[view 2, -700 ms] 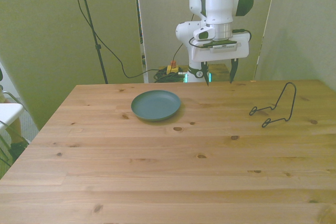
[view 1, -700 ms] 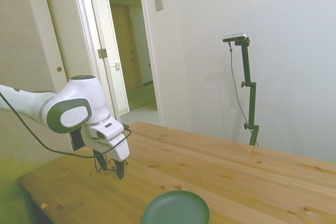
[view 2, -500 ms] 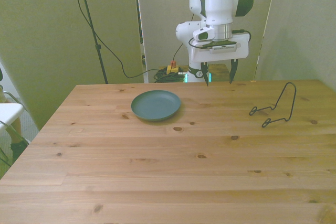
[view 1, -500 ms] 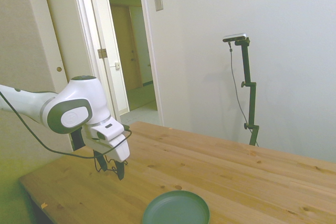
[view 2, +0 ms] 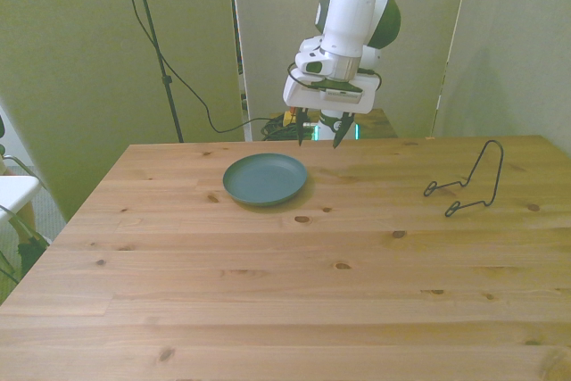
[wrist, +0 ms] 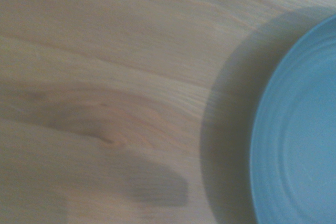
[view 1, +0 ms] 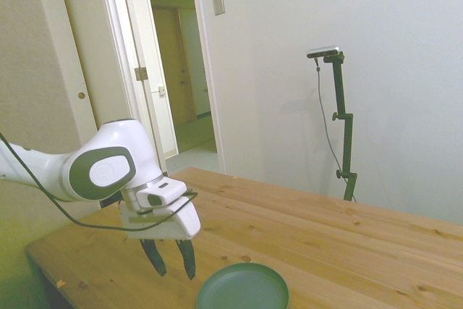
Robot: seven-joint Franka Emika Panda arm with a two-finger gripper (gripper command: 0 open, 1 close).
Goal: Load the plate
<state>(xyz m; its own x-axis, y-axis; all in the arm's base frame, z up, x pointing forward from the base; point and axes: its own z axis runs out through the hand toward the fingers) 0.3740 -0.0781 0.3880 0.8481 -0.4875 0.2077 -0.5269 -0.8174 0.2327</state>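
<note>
Side view: the gripper point(view 1: 173, 265) has swung over and dropped toward the plate point(view 1: 243, 286) compared with 0.5 s ago, when it hung farther back from the plate. Now its 2 dark fingers point(view 1: 189, 259) point down just beside the plate's rim, spread apart with nothing between them. The plate lies flat on the wooden table point(view 1: 325, 236), a round, matte, dark teal-green disc with a shallow raised rim. I judge this as the approach to a rim grasp, not yet a contact.

Front view: the arm's wrist has tilted and shifted from above the table's far edge toward the plate point(view 2: 265, 178). The gripper point(view 2: 318, 137) hovers above and just behind the plate's far rim, jaws parted and empty. Well apart from the plate, toward the front view's right, stands a thin black wire rack point(view 2: 468, 182), bent into an upright loop with 2 feet; it is probably where the plate must be loaded, so the plate has the width of the table to travel. The table point(view 2: 268, 292) is knotty pine in long boards, its surface smooth.

Wrist view: the plate point(wrist: 299, 140) fills 1 side, blurred, reading bluish, with faint concentric rings inside its rim. Beside the plate lies bare wood grain point(wrist: 105, 77) under a soft shadow.
</note>
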